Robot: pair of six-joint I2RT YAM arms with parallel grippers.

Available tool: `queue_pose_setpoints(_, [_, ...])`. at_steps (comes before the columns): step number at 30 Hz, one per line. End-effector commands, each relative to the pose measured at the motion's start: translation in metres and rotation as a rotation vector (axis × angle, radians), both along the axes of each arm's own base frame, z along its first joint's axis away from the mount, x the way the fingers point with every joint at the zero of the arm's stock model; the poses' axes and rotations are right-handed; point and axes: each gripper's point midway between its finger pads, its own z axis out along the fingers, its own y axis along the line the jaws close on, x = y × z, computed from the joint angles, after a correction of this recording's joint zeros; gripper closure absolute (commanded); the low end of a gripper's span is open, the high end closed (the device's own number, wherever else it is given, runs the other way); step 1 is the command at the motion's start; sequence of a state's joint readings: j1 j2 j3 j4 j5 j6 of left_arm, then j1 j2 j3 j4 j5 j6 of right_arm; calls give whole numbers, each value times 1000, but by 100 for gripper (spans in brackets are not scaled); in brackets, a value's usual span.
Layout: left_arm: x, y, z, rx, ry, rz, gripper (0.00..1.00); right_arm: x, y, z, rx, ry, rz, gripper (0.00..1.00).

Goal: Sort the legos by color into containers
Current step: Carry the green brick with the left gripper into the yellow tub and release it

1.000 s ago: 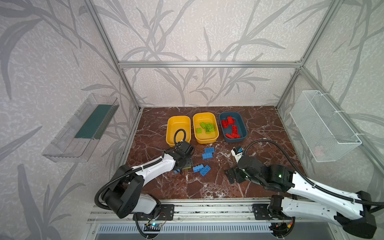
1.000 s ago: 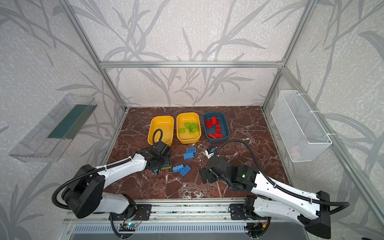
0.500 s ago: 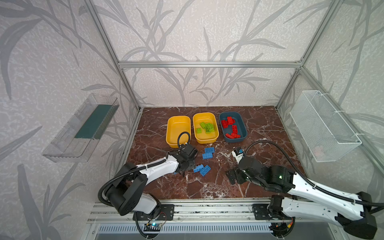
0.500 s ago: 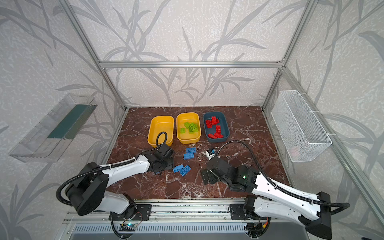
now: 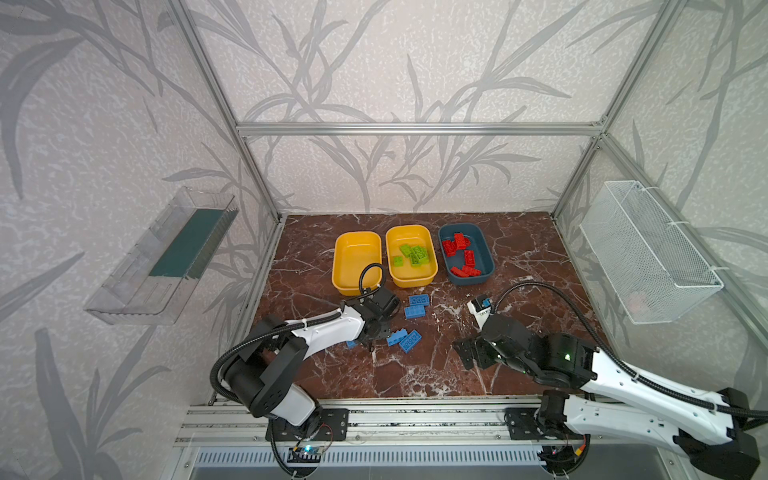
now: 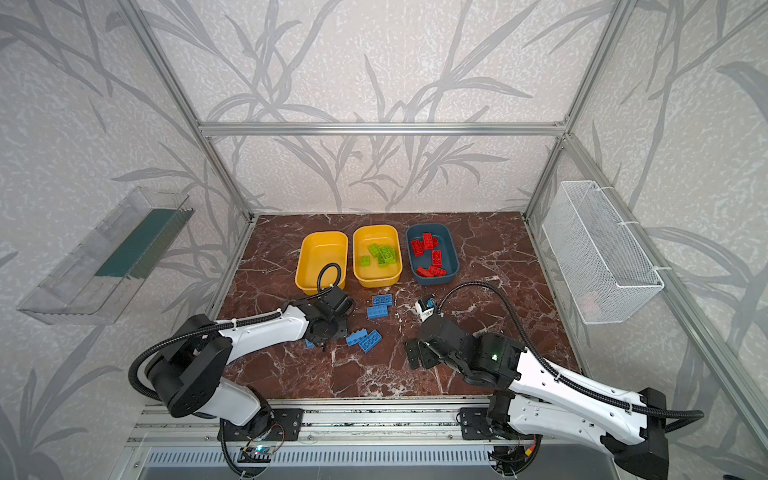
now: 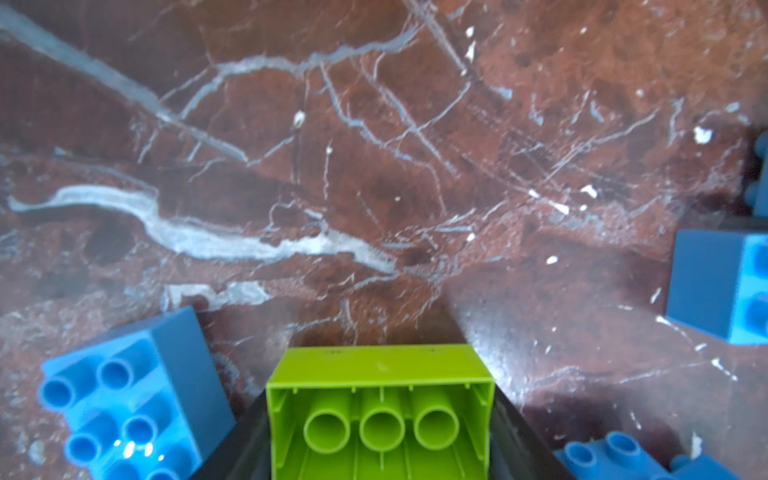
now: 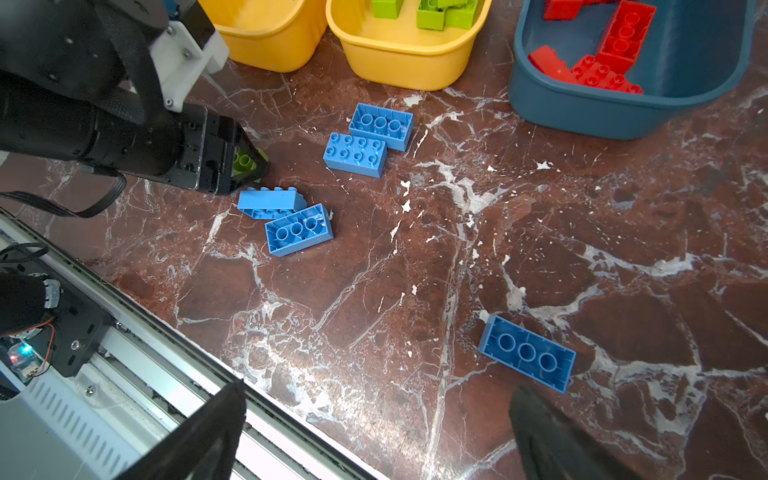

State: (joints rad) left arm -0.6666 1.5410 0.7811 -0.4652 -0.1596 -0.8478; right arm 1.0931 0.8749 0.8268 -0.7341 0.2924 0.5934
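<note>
Now left claw clamps 1 green lego; right claw gapes apart.

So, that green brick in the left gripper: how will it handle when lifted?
The green brick is probably stiff and light: it's hollow, thin-walled plastic. Its smooth flat sides might slip between the fingers. Being boxy, it likely won't roll if dropped on the table.

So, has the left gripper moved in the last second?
Yes, slightly. In both top views the left gripper shifted right, toward the blue legos, judged against the empty yellow tub.
</note>
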Motion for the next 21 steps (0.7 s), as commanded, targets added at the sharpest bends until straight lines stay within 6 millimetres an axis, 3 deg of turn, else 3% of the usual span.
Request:
queue_pose_setpoints(1, [4,3,12,50,9,-9,55,0,-8,3,-19,-30,-6,1])
queue_pose_setpoints(6, [32,-9,58,77,-63,-49,55,4,-14,15,-18,-76,-14,1])
queue_pose_setpoints(11, [83,-36,100,79,-134,-92,55,14,-18,17,-19,-93,-36,1])
queue_pose_setpoints(17, [162,-69,107,47,-139,-109,55,37,-20,14,39,-37,-78,1])
queue_pose_setpoints(21, [213,-80,102,32,-134,-85,54,54,-24,18,54,-26,-104,1])
